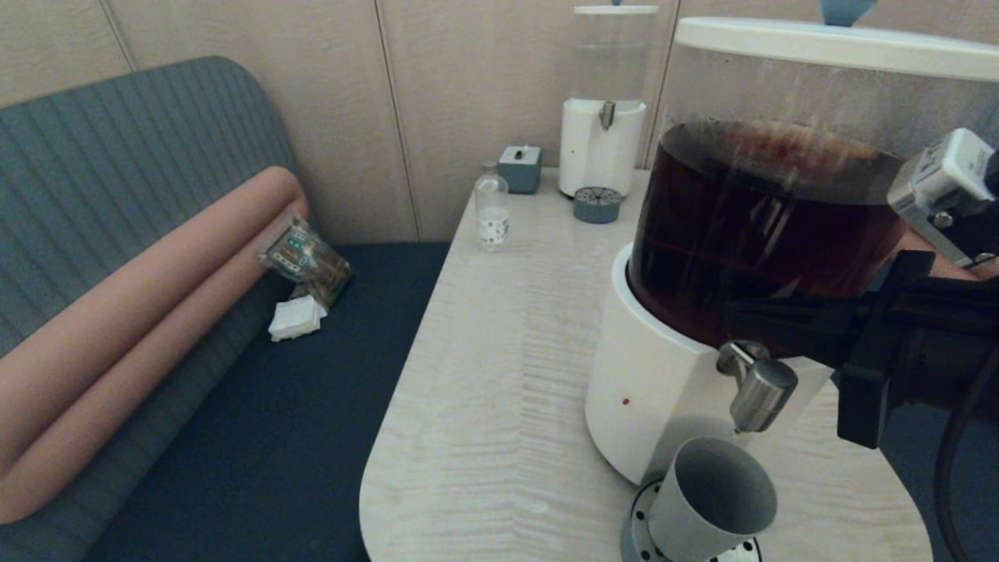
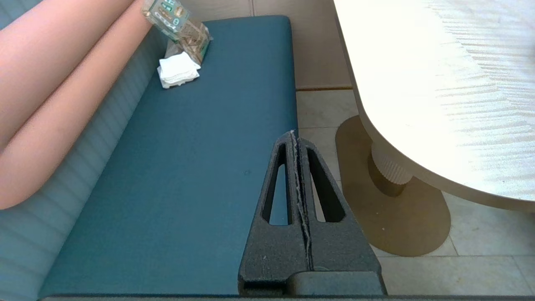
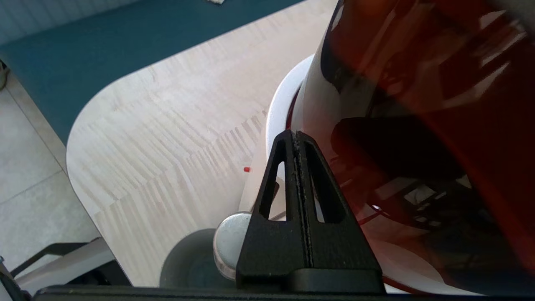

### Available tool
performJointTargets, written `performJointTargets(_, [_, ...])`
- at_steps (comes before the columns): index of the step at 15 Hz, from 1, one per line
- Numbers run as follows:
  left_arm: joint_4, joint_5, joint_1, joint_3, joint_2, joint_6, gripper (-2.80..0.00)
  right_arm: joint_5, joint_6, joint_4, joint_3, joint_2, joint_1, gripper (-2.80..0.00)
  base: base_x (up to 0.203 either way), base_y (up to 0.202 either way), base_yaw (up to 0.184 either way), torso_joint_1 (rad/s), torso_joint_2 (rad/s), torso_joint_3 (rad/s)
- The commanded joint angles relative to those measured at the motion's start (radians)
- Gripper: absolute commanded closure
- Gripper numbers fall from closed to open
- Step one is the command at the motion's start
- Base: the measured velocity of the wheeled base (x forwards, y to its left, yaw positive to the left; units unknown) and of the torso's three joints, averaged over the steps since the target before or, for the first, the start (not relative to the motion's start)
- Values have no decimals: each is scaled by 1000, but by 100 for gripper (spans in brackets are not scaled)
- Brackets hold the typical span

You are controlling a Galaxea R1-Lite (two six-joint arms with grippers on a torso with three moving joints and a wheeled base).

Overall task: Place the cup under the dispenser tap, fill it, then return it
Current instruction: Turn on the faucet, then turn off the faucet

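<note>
cup (image 1: pixel 710 499) sits on the drip tray right under the dispenser tap (image 1: pixel 761 394). looks light, stiff, smooth, so grab mid-wall. right end effector (image 3: pixel 297 138) is closed and empty above the tap; left end effector (image 2: pixel 294 136) is closed too, parked over the sofa.

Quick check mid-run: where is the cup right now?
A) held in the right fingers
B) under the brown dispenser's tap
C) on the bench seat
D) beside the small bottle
B: the cup stands on the drip tray directly below the tap, and the right gripper, shut and empty, is above the tap.
</note>
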Motion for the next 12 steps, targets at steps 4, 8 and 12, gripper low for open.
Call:
performJointTargets(4, [1,0,0,0,1,1,0,-1,4,7,33,-58,-10,0,0,0,0,0,0,0])
performJointTargets(8, [0,0,0,0,1,1,0,-2,4,18,65,-118,-30,0,0,0,0,0,0,0])
performJointTargets(12, [0,1,0,0,1,1,0,-1,0,55,107,-210,-100,0,0,0,0,0,0,0])
